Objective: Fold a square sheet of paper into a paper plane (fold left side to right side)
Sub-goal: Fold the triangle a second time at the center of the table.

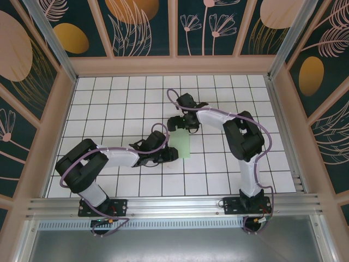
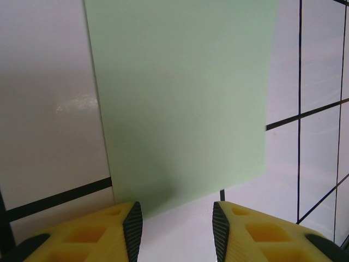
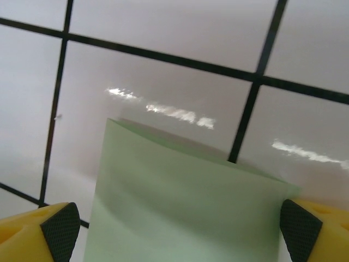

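Jaws on the left gripper (image 2: 177, 221) part-spread, empty, just short of the square sheet of paper (image 1: 182, 146), right gripper (image 3: 177, 229) spread wide astride its far end; sheet lies narrow mid-table, half-fold apparently made, next likely pressing the crease, open tiles either side.

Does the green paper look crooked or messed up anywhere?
A little. The paper is not lying quite flat: seen from the right wrist, its end bows up with a shadow under it. No tears show, and its edges look straight.
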`<state>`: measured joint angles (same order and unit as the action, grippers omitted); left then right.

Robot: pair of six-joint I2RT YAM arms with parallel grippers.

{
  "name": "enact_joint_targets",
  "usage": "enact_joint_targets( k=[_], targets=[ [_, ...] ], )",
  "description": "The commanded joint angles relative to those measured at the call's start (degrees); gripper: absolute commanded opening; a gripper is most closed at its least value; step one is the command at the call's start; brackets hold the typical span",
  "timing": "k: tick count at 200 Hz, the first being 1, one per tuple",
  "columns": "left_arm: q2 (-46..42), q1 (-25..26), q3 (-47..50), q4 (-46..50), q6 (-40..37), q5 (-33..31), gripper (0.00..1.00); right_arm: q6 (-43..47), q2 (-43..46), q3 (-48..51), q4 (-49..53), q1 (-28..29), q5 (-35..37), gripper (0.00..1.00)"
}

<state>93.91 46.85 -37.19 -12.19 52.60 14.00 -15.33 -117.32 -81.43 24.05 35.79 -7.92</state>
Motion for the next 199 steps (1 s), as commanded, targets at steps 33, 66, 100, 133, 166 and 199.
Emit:
enact_joint_targets(
  k=[33, 66, 100, 133, 166, 199],
  targets=[
    [2.7, 0.8, -0.1, 0.2, -1.6, -1.6, 0.43, 0.6, -0.4, -3.3, 3.8, 0.6, -0.2, 0.96],
    [2.6, 0.9, 0.1, 0.2, -1.5, -1.7, 0.43, 0.0, 1.2, -3.5, 4.5, 0.6, -0.9, 0.95],
    [2.6, 0.9, 0.1, 0.2, -1.4, -1.7, 0.43, -0.3, 1.9, -3.6, 5.3, 0.6, -1.2, 0.93],
    [2.6, 0.8, 0.2, 0.2, -1.5, -1.8, 0.43, -0.1, 2.3, -3.6, 6.6, 0.6, 0.1, 0.93],
    [2.7, 0.9, 0.0, 0.2, -1.5, -1.8, 0.43, 0.5, 2.9, -3.6, 7.0, 0.6, 0.7, 0.93],
    [2.7, 0.9, 0.1, 0.2, -1.5, -1.7, 0.43, 1.1, 3.5, -3.9, 6.8, 0.5, 1.3, 0.93]
  ],
)
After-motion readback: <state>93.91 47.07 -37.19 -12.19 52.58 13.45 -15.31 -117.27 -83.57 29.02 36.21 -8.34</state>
